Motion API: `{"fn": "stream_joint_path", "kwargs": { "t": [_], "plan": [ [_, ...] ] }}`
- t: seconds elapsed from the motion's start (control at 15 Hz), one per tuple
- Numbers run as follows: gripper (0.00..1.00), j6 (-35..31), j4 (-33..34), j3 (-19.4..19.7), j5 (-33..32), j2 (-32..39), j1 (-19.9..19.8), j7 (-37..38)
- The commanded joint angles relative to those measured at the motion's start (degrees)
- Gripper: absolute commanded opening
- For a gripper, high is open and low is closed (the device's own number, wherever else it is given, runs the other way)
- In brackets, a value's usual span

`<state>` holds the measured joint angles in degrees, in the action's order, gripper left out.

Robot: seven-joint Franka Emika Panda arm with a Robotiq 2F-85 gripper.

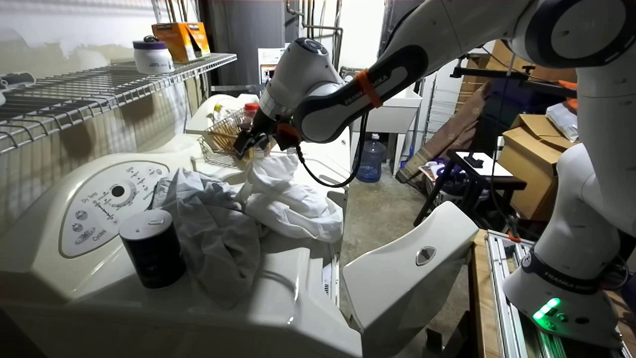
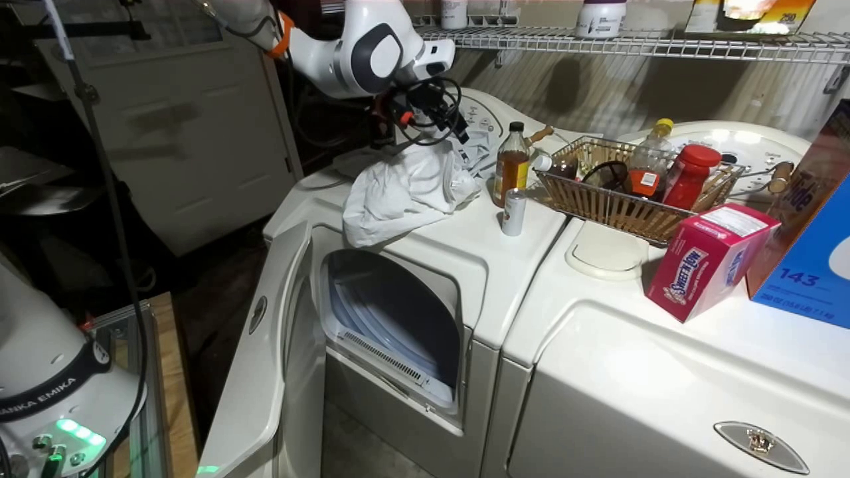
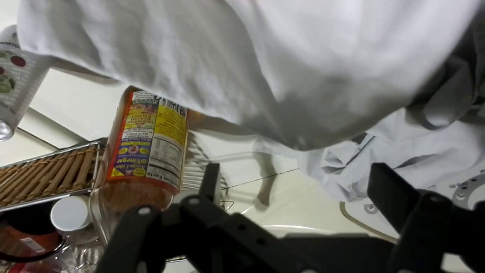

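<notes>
Counting one gripper [image 3: 295,176], hanging just above the cloth [image 2: 412,189] in both exterior views; released, with jaws spread wide apart. Failing to tell from these angles whether touching the cloth. Seeing the cloth lying in two bunched parts, one white, one greyer, on top of one dryer [image 2: 458,242]; failing to tell one piece from two. Seeing the white part reaching to the front, above the drum opening [image 2: 392,312] and near one swung-out door [image 2: 265,352]. Counting one adjoining white machine [image 2: 637,372].

Counting one amber bottle [image 3: 147,148] standing beside the cloth; reading "Apple Cider Vinegar" and "Facts", upside down in the wrist view. Counting one small shaker [image 2: 513,216] standing just in front of that bottle; reading "MORTO", partly hidden after that.

Counting one slatted wire basket [image 2: 611,216] near the amber bottle, holding at least one yellow-capped bottle [image 2: 651,159], one red-lidded container [image 2: 690,182] and one white-capped bottle [image 3: 72,214].

Counting two boxes farther along: one pink carton [image 2: 710,259], reading "Sweet'N Low", and one blue-and-orange box [image 2: 810,245], reading "Tide" and "143".

Counting one dark canister [image 1: 154,258] standing beside the greyer part of the cloth, next to one control panel [image 1: 114,209]; reading "Dry Temp" and "Cycles" on the panel.

Counting, on the wire shelf [image 1: 59,94], one purple-lidded jar [image 1: 154,58] and one orange box [image 1: 174,40]; making out "KIRKLAND" on the box in tiny print. Reading "FRANKA EMIKA" on the arm's base [image 1: 561,293].
</notes>
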<state>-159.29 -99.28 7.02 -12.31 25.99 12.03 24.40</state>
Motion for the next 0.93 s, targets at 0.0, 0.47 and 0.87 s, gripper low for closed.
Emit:
{"fn": "stream_joint_path", "kwargs": {
  "t": [0.0,0.47,0.87],
  "plan": [
    [1.00,11.5,0.5,0.9,-0.1,-4.4,2.5,2.1],
    [1.00,30.1,3.1,-2.9,-0.2,-4.6,0.2,4.6],
    [1.00,28.5,1.7,-3.2,0.4,-3.9,-1.0,3.5]
  ]
}}
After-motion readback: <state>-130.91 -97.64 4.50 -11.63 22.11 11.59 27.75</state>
